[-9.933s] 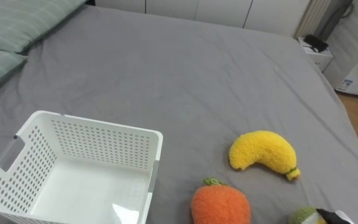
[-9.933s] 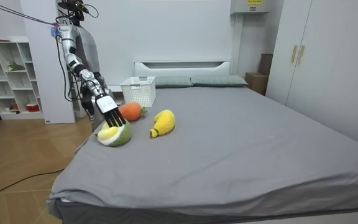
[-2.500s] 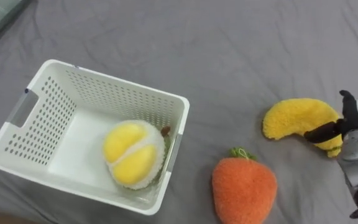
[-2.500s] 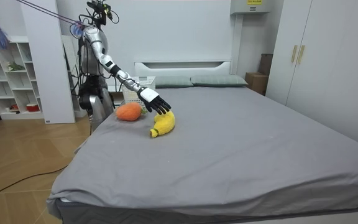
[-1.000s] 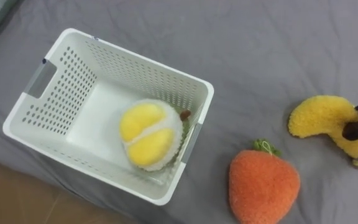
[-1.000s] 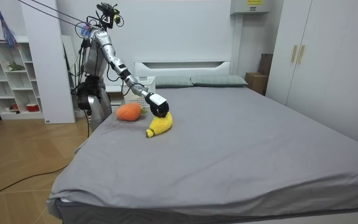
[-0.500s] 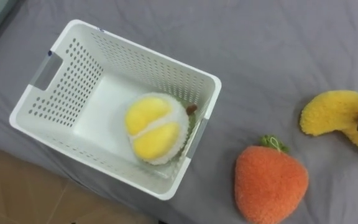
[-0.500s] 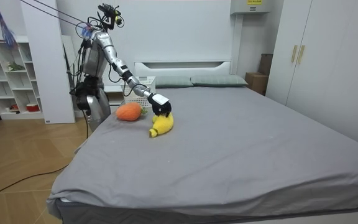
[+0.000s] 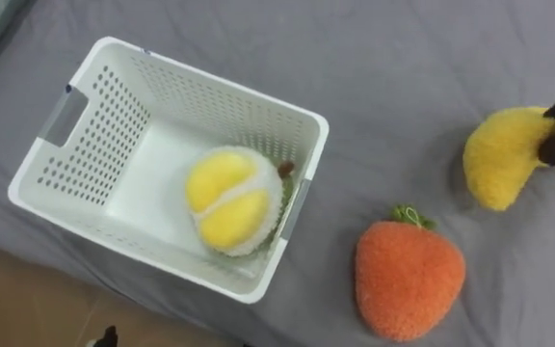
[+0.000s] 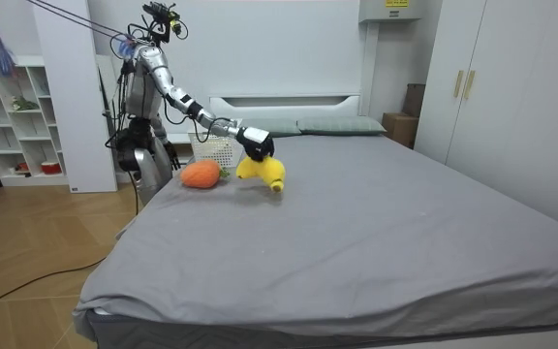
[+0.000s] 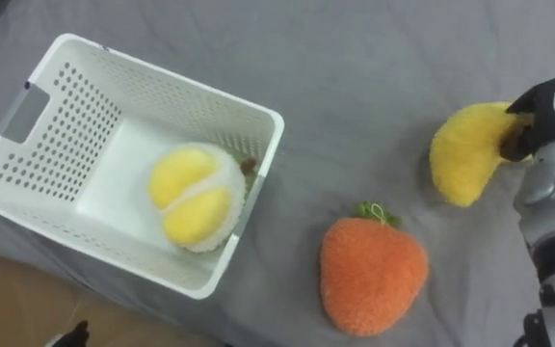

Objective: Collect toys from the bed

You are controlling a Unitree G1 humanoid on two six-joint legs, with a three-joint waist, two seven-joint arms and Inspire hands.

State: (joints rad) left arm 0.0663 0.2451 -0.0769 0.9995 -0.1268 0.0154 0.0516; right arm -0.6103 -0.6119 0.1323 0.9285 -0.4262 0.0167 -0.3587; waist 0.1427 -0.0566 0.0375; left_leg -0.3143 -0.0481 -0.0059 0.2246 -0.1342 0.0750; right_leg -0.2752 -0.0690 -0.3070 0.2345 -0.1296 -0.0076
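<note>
Right robot hand (image 11: 547,116) curls its dark fingers (image 11: 516,135) round a yellow banana toy (image 11: 462,154) and holds it just above the grey bed (image 11: 374,48), by the look of it the carrying step of the toy collection. The next move would call for a swing well to the hand's left, over the rim of the white basket (image 11: 162,75), where a round yellow toy (image 11: 191,198) lies alone. An orange plush toy (image 11: 372,280) waits on the bed between hand and basket, nearer the robot.
</note>
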